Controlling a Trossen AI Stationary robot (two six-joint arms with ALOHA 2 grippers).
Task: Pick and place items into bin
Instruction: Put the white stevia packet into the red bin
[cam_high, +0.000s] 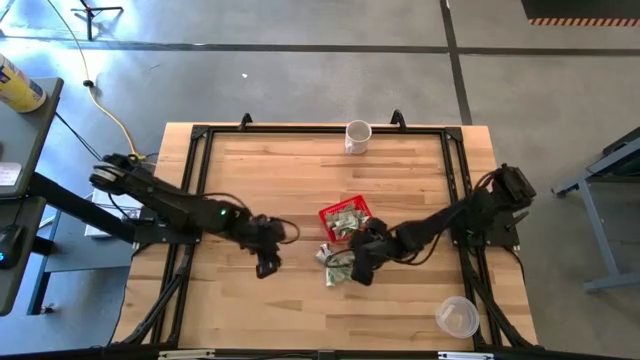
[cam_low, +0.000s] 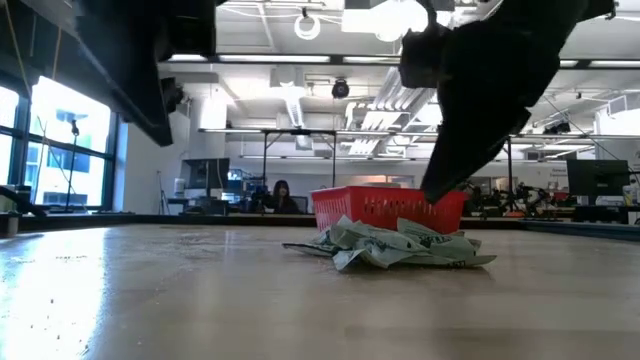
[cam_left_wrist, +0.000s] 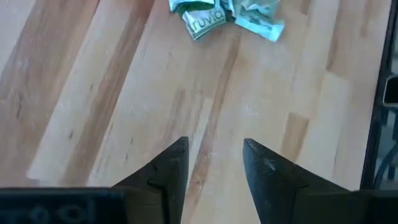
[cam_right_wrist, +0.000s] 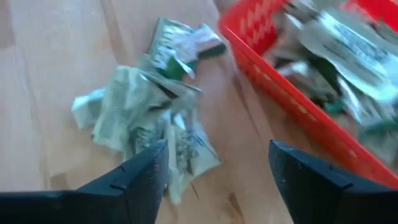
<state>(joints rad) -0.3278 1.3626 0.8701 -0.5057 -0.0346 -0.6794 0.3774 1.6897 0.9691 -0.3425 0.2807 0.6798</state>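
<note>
Several crumpled green-and-white paper pieces (cam_high: 334, 264) lie in a loose pile on the wood beside the red basket (cam_high: 345, 218), on its near side. More paper pieces (cam_right_wrist: 336, 50) lie inside the basket (cam_right_wrist: 273, 81). My right gripper (cam_right_wrist: 217, 163) is open and hovers over the pile (cam_right_wrist: 149, 118), next to the basket's wall. In the low view the pile (cam_low: 400, 245) rests flat in front of the basket (cam_low: 390, 208). My left gripper (cam_left_wrist: 214, 152) is open above bare wood, left of the pile (cam_left_wrist: 224, 17), with nothing between its fingers.
A white mug (cam_high: 358, 135) stands near the table's far edge. A clear plastic cup (cam_high: 457, 316) sits by the near right corner. A black frame runs around the tabletop (cam_high: 280, 180). Bare wood stretches left of and beyond the basket.
</note>
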